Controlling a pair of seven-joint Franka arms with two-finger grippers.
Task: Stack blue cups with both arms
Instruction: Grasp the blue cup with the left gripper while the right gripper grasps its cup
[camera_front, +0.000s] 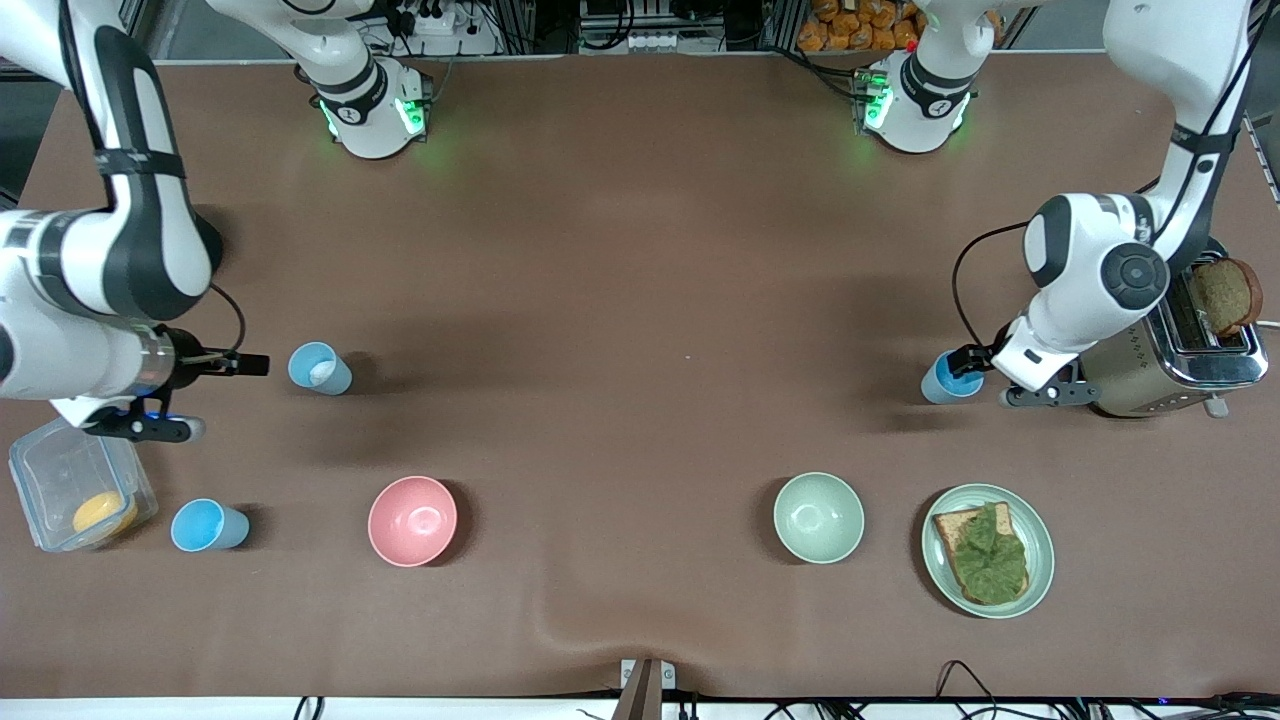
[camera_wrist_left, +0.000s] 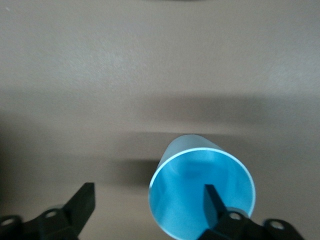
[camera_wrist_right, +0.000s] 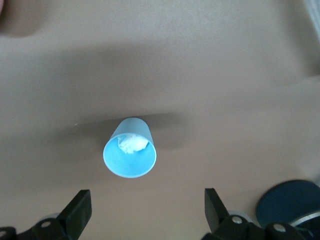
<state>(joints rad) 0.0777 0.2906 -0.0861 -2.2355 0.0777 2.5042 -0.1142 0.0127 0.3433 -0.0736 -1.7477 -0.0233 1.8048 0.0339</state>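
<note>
Three blue cups stand on the brown table. One cup (camera_front: 320, 368) at the right arm's end has a white bit inside; it also shows in the right wrist view (camera_wrist_right: 130, 150). My right gripper (camera_front: 250, 365) (camera_wrist_right: 146, 210) is open and empty, just short of this cup. A second cup (camera_front: 208, 525) stands nearer the front camera, beside a plastic box. The third cup (camera_front: 950, 378) stands at the left arm's end, next to the toaster. My left gripper (camera_front: 975, 358) is open at this cup (camera_wrist_left: 202, 192), with one finger (camera_wrist_left: 212, 205) over its mouth and the other outside it.
A pink bowl (camera_front: 412, 520) and a pale green bowl (camera_front: 818, 517) stand near the front. A plate (camera_front: 1040, 560) with bread and lettuce lies beside the green bowl. A toaster (camera_front: 1170, 355) holds a slice. A clear box (camera_front: 60, 470) holds something orange.
</note>
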